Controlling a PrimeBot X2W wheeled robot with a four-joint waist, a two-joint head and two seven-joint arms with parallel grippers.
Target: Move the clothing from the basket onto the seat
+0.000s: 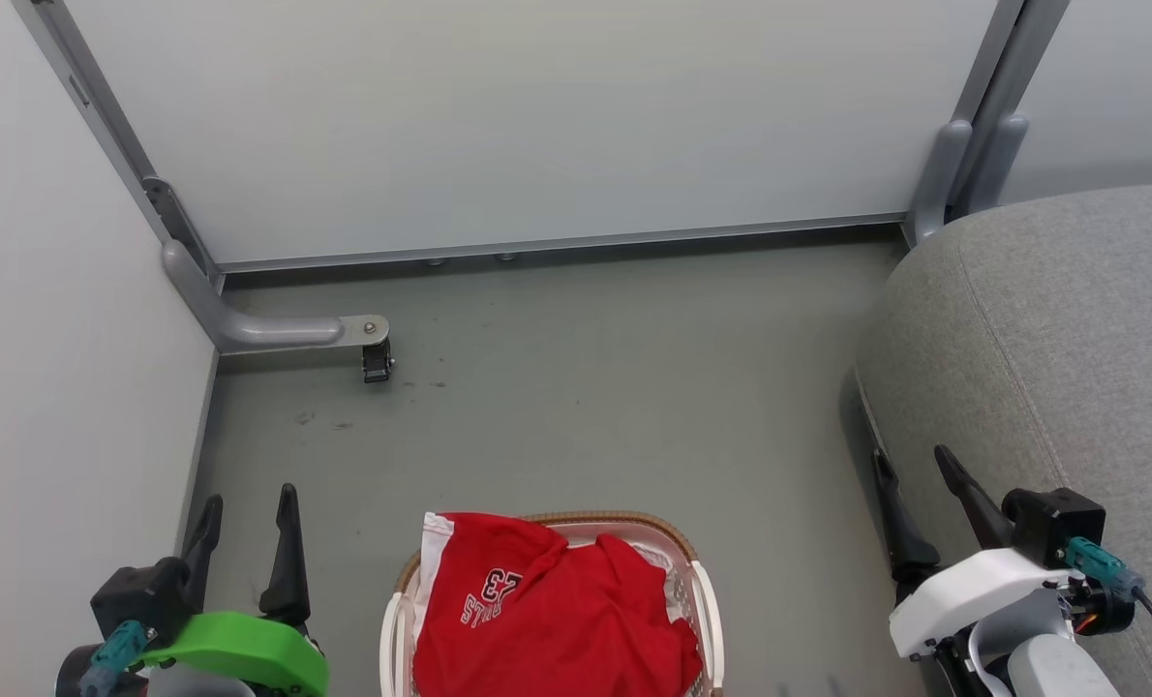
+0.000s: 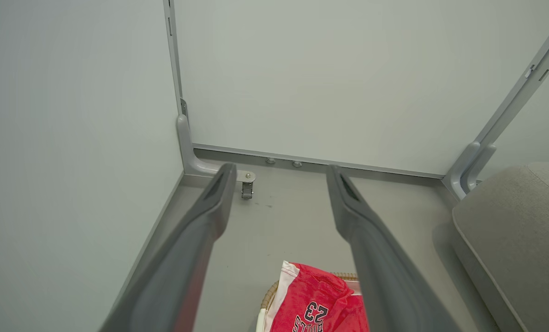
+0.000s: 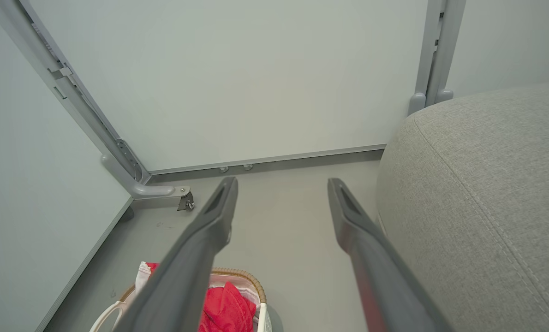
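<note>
The basket and the clothing were cut off by the head view's bottom edge; the seat ran past its right edge. How many garments lay in the heap could not be told. The lettering under the "23" was too small to read.

So the spot is basically a corner made of pale, plain partition panels: a back panel and a left panel, held in grey metal framing with a bottom rail and upright posts at the right. A curved grey foot sticks out of the left corner with a little black caster on its end. The floor is smooth grey-green with some faint scuff marks, and the light is soft and even.
</note>
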